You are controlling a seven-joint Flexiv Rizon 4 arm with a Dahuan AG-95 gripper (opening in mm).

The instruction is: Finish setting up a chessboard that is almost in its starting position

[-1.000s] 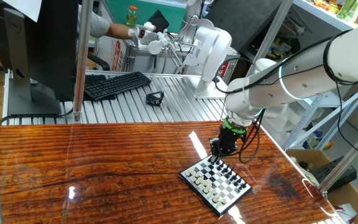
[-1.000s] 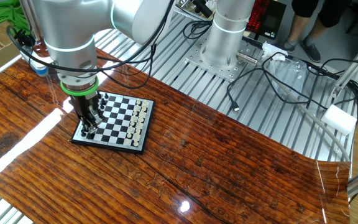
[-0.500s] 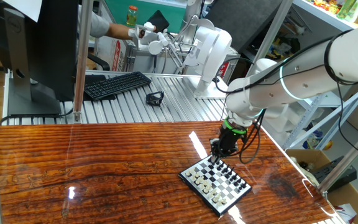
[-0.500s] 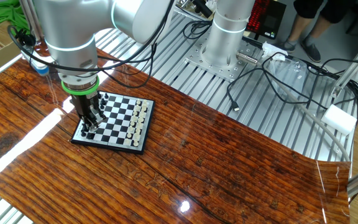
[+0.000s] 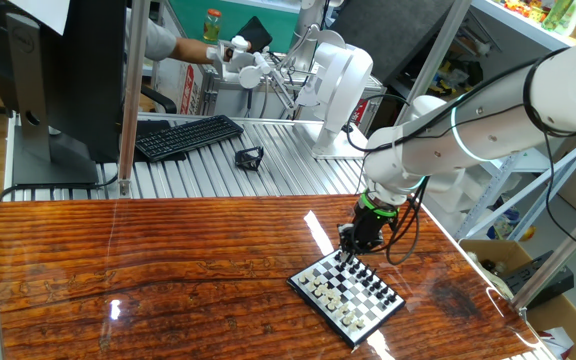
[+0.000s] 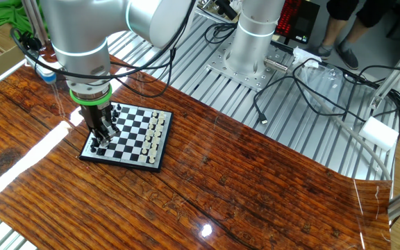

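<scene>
The chessboard point(image 5: 348, 291) is a small black-and-white checkered board with a dark rim on the wooden table; it also shows in the other fixed view point(image 6: 139, 134). White pieces point(image 6: 156, 132) line one side and black pieces point(image 6: 100, 146) the other. My gripper point(image 6: 104, 136) points straight down over the black pieces' side of the board, fingertips down among the pieces; it also shows in the first fixed view point(image 5: 347, 253). The fingers stand close together. I cannot tell whether they hold a piece, since the tips hide it.
A black keyboard point(image 5: 187, 135) and a small black object point(image 5: 249, 158) lie on the metal bench behind the table. The robot base point(image 6: 252, 48) and loose cables point(image 6: 304, 83) sit beyond the board. A monitor point(image 5: 58, 80) stands at the back left.
The arm has shifted very slightly; the gripper stays low over the black side of the board.
</scene>
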